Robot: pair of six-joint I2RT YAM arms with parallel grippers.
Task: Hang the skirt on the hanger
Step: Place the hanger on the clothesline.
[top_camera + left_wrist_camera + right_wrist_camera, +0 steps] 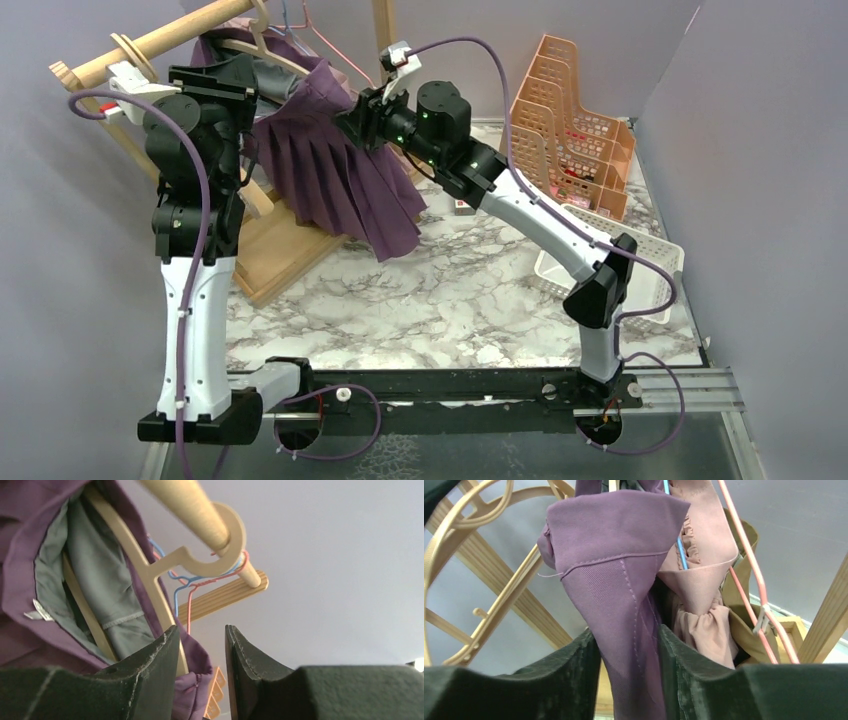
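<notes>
Only the wrist views tell: right hand (626, 630) opens around the skirt (614, 555); left hand (202, 628) is spread beside the hanger (160, 567).

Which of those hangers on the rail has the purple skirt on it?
The wooden hanger, thick and pale; the purple skirt wraps around its arm. The blue wire hanger and pink wire hanger hang beside it.

Top camera – fixed, high behind arms (195, 300), looks down and forward over table (450, 290); wide, distant. Left wrist camera tilts up past own fingers (150, 670), close under rail (192, 510). Right wrist camera faces roughly level, very close to skirt (619, 580). All three share skirt and hanger (150, 592) – upper left in wide view.
</notes>
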